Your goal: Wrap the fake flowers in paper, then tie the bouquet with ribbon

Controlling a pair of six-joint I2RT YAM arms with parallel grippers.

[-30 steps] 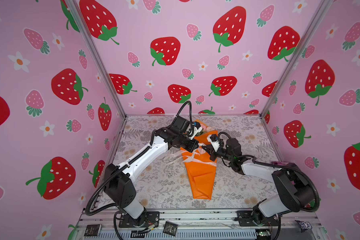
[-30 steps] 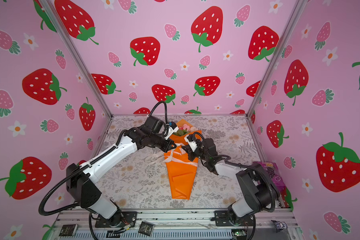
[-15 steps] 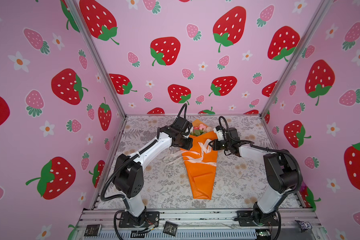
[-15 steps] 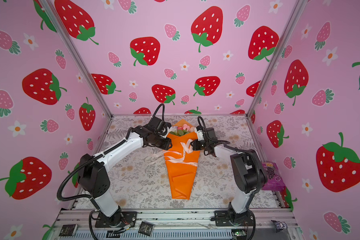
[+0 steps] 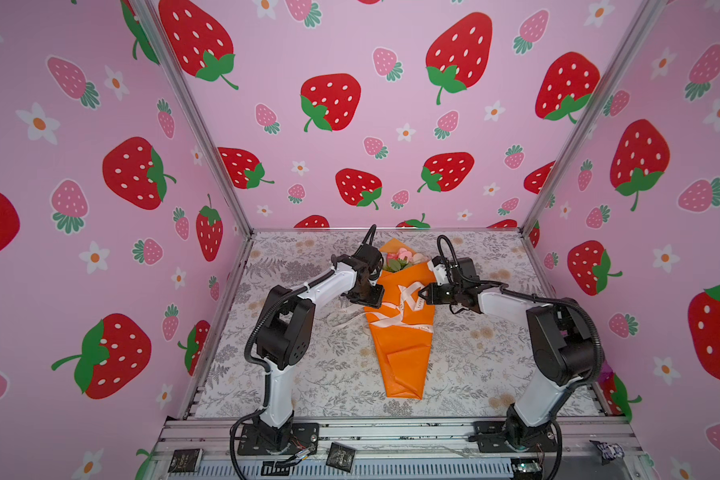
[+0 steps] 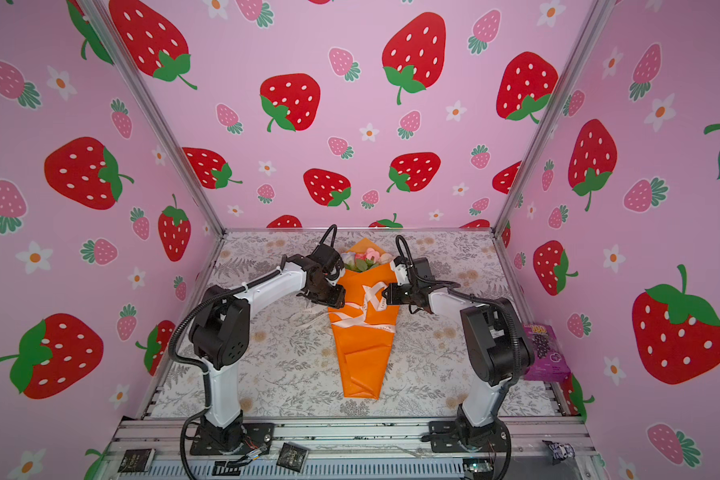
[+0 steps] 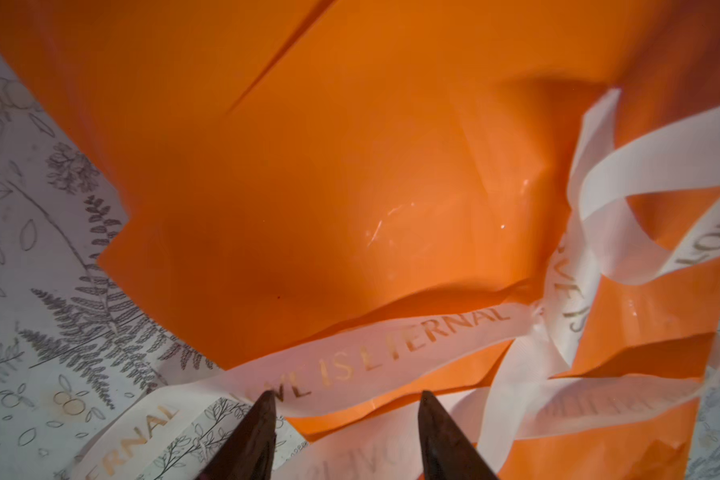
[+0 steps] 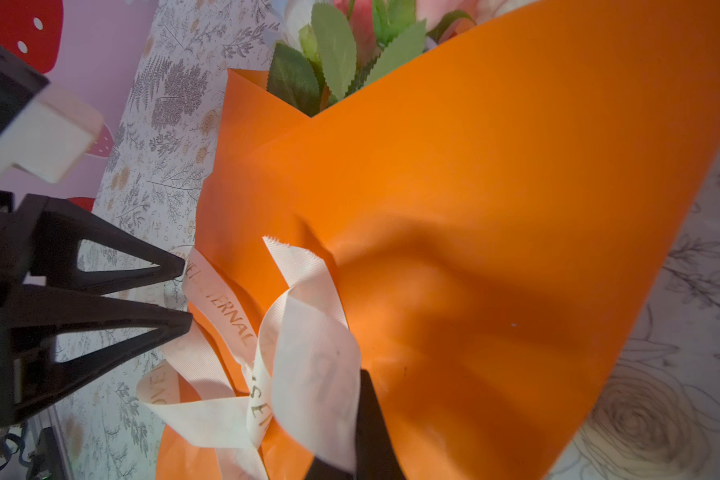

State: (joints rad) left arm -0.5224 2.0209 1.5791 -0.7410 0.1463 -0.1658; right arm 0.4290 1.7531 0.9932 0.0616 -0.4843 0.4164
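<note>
I'm driving inside robot test booth: pink strawberry-print walls (image 5: 267, 54), aluminium corner posts (image 5: 193, 112), floral-print worktop (image 5: 341, 374), arm bases (image 5: 275, 436) bolted to slotted metal rail (image 5: 391, 432) at front.

Floral-print table (image 5: 308, 374) carries bouquet of fake flowers (image 5: 402, 353) lying flat (orange cone, blooms rearward); ribbon (image 5: 346, 318) trails alongside.

The bouquet of fake flowers (image 8: 341, 54) has matt, cloth-like green leaves, and its orange wrapping (image 7: 308, 166) is smooth, stiff paper with a soft sheen and sharp creases. The ribbon (image 8: 308, 316) is cream woven cloth, finely ribbed, frayed at one cut end, with dull gold lettering. The left gripper (image 8: 188, 294) is matt black plastic, the arm shell (image 5: 325, 286) glossy white plastic, the table cover (image 5: 341, 374) a flat matt print, and the front rail (image 5: 391, 432) bare silvery metal.
</note>
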